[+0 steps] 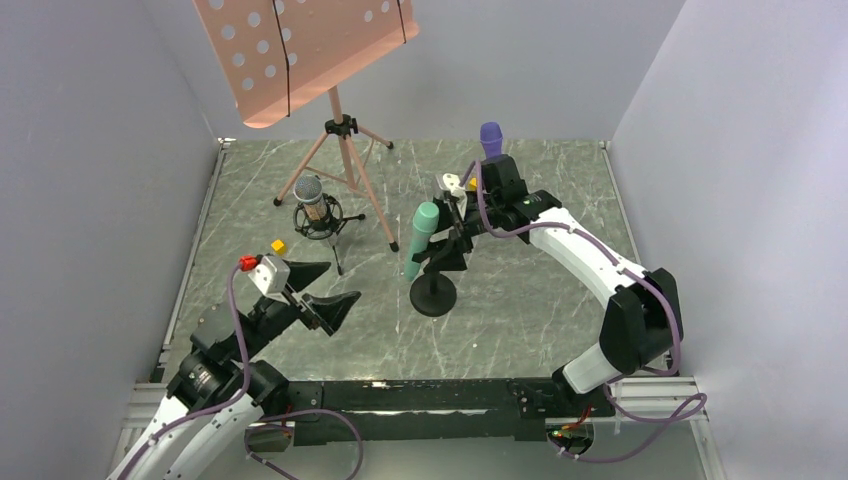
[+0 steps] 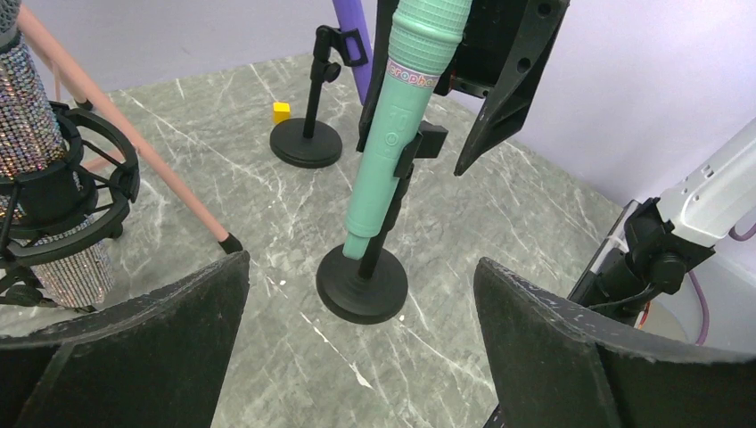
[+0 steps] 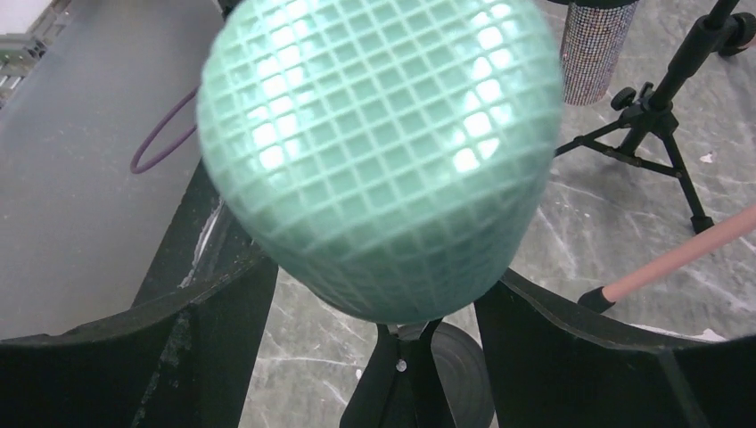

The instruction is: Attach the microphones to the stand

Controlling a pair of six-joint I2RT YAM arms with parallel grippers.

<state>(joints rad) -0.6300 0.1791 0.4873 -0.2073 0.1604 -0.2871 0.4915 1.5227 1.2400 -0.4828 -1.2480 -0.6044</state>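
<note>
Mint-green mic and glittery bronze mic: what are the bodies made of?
Mint-green microphone: probably moulded plastic, matte; its head is a same-colour moulded grid, not wire. Glittery bronze microphone: body covered in tiny sparkling facets, likely a rhinestone wrap; core material hidden.

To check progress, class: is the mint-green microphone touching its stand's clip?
Touching. The left wrist view shows the mint-green microphone seated in the black clip on its stand.
</note>
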